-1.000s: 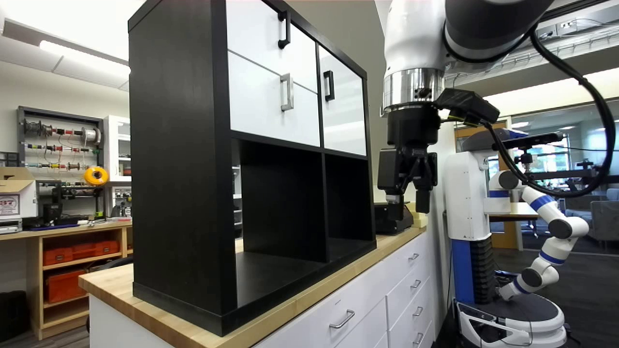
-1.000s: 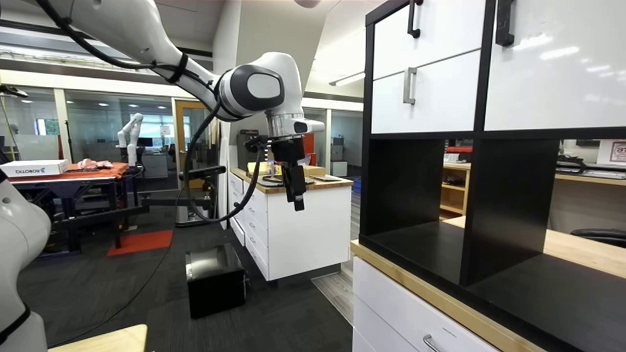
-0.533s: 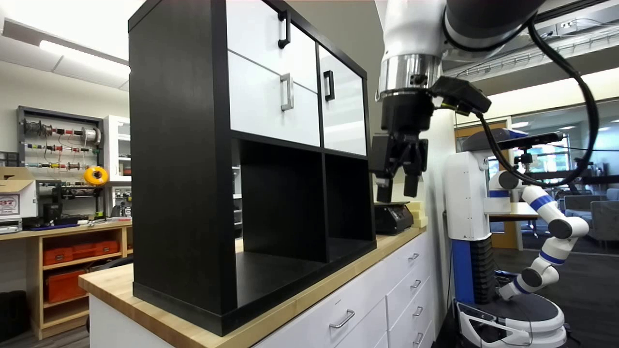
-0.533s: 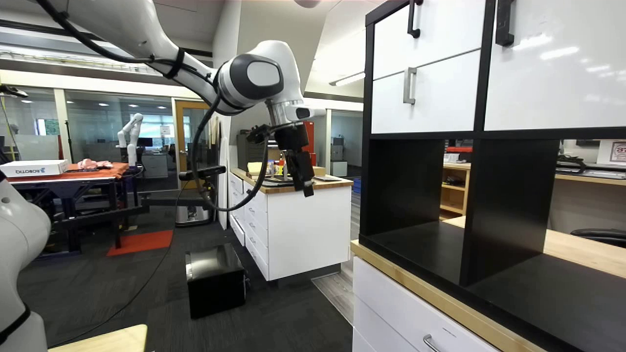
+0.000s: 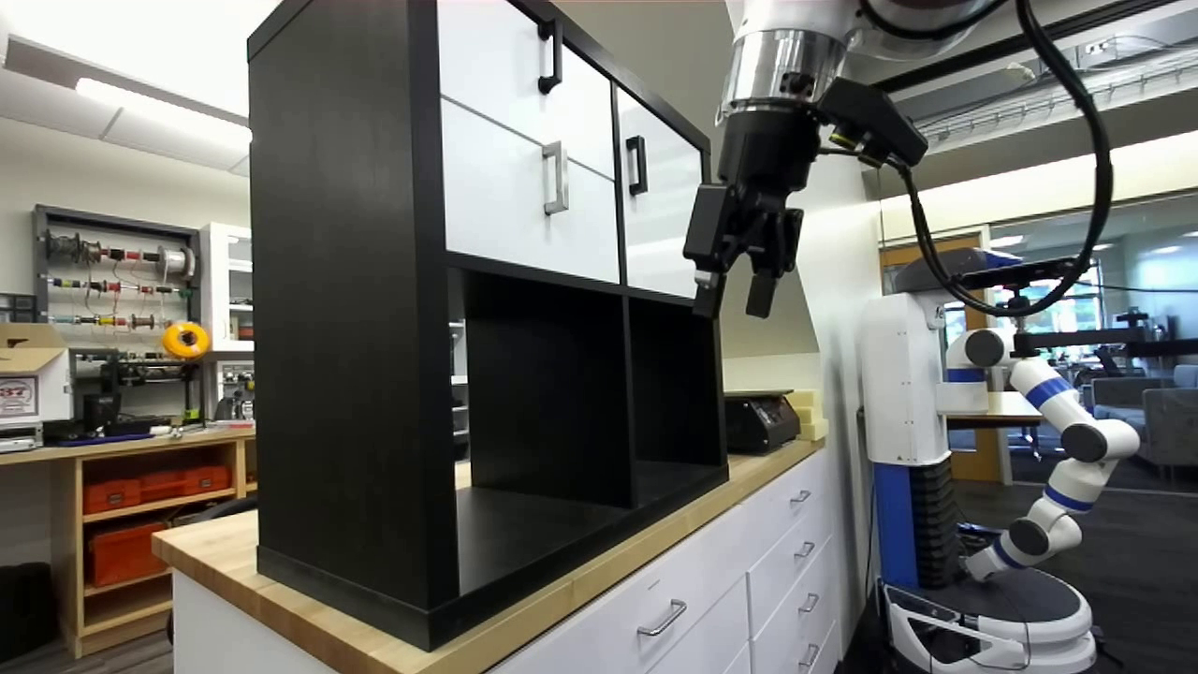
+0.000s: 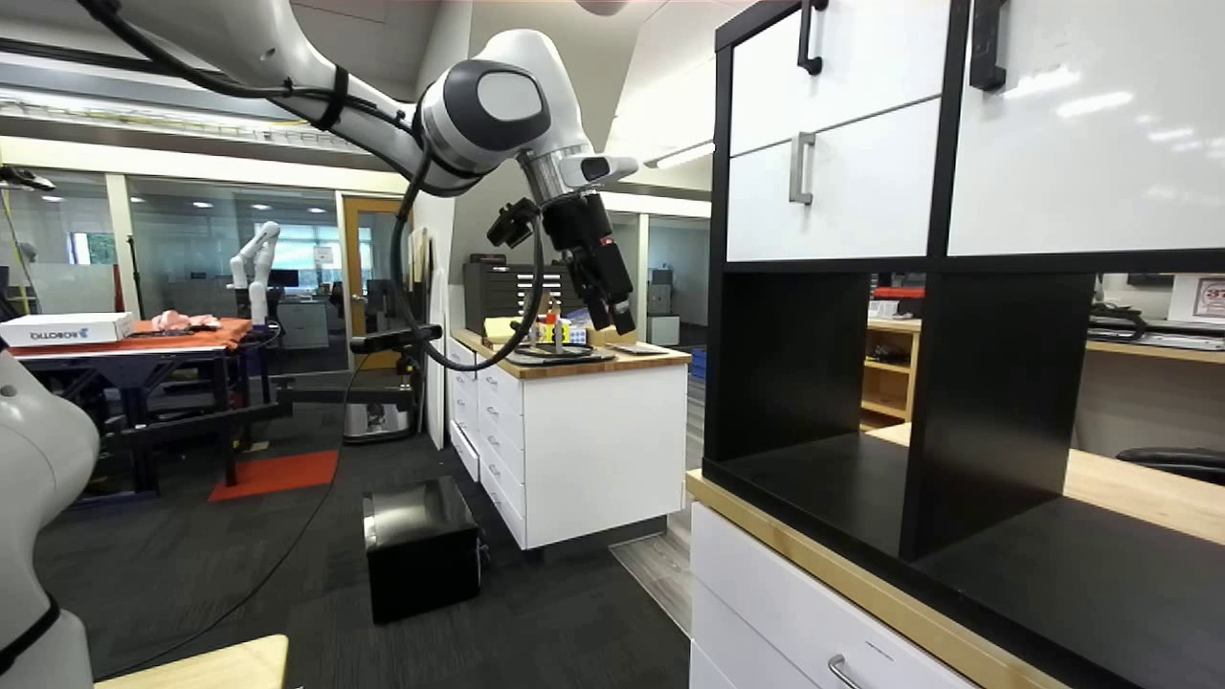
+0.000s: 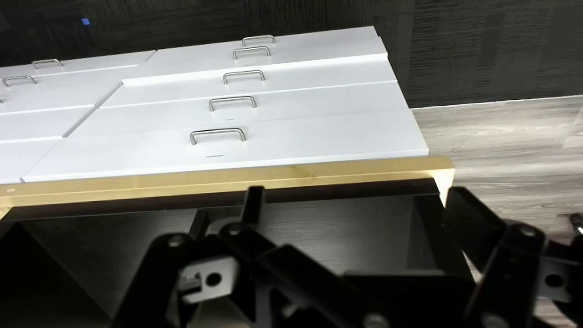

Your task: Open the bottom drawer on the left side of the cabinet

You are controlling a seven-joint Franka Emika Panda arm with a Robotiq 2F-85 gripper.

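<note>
The cabinet (image 5: 337,309) is a black cube unit, seen in both exterior views. In its left column sits the bottom drawer (image 5: 496,206), a shut white front with a silver handle (image 6: 802,168). Directly above it is a matching white drawer (image 6: 861,67) with a black handle. My gripper (image 5: 734,298) hangs in the air, tilted, its fingers spread and nothing between them. An exterior view shows the gripper (image 6: 612,323) well apart from the drawer. In the wrist view the gripper (image 7: 357,195) overlooks a bare cubby floor (image 7: 337,232); the bottom drawer is out of that view.
A wood-topped counter (image 5: 571,599) carries the cabinet, with white drawers (image 7: 273,132) and silver bar handles below. Right of the drawer pair is a white door (image 5: 664,206) with a black handle. A black device (image 5: 763,421) stands beyond the cabinet. A black box (image 6: 421,555) rests on the floor.
The gripper has risen and tilted, its fingertips swinging toward the cabinet. It passes leftward in one exterior picture and rightward in its counterpart. Its fingers stay spread; the drawers have not moved.
</note>
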